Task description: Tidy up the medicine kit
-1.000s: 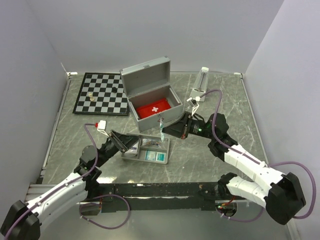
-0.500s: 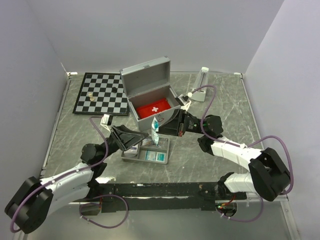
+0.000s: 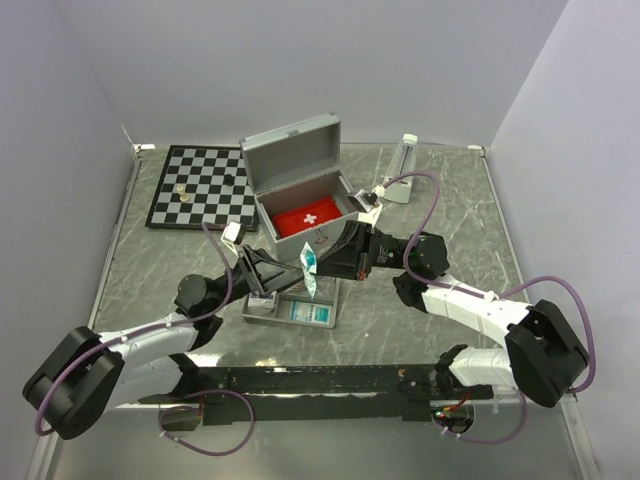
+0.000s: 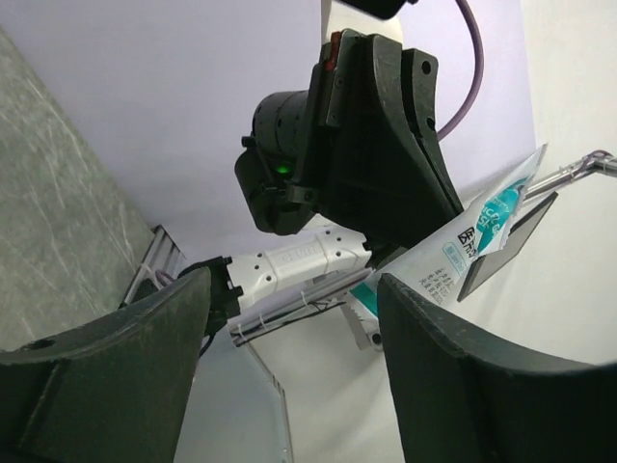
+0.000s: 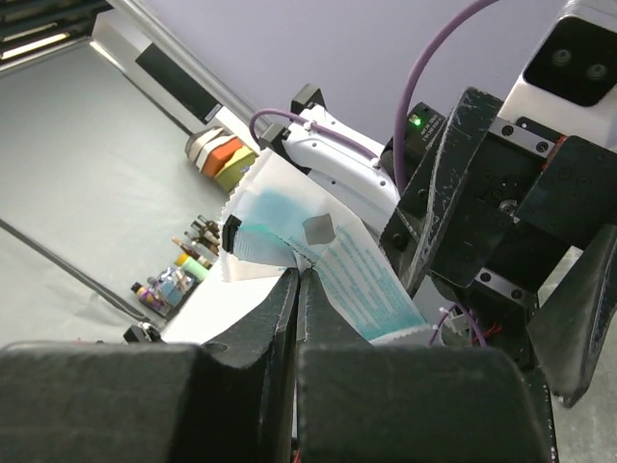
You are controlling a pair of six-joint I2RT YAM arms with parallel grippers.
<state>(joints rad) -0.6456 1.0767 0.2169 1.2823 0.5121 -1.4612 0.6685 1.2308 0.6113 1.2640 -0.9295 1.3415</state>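
Note:
The medicine kit (image 3: 297, 160) is a silver case at the back, standing with its lid open and a red pouch (image 3: 305, 217) inside. My right gripper (image 3: 318, 258) is shut on a white and teal sachet (image 3: 310, 270) and holds it in the air in front of the case, above the grey tray (image 3: 262, 308). In the right wrist view the jaws (image 5: 299, 275) pinch the sachet (image 5: 357, 275) at its edge. My left gripper (image 3: 285, 278) is open and empty, raised just left of the sachet. In the left wrist view (image 4: 294, 289) the sachet (image 4: 487, 227) hangs past the right finger.
The grey tray holds several packets (image 3: 308, 311). A chessboard (image 3: 200, 187) with a few pieces lies at the back left. A clear bottle (image 3: 404, 157) stands at the back right. Walls close in the table on three sides.
My right gripper has carried the sachet to the left and a little up, over the tray. My left arm has reached forward and up towards the sachet.

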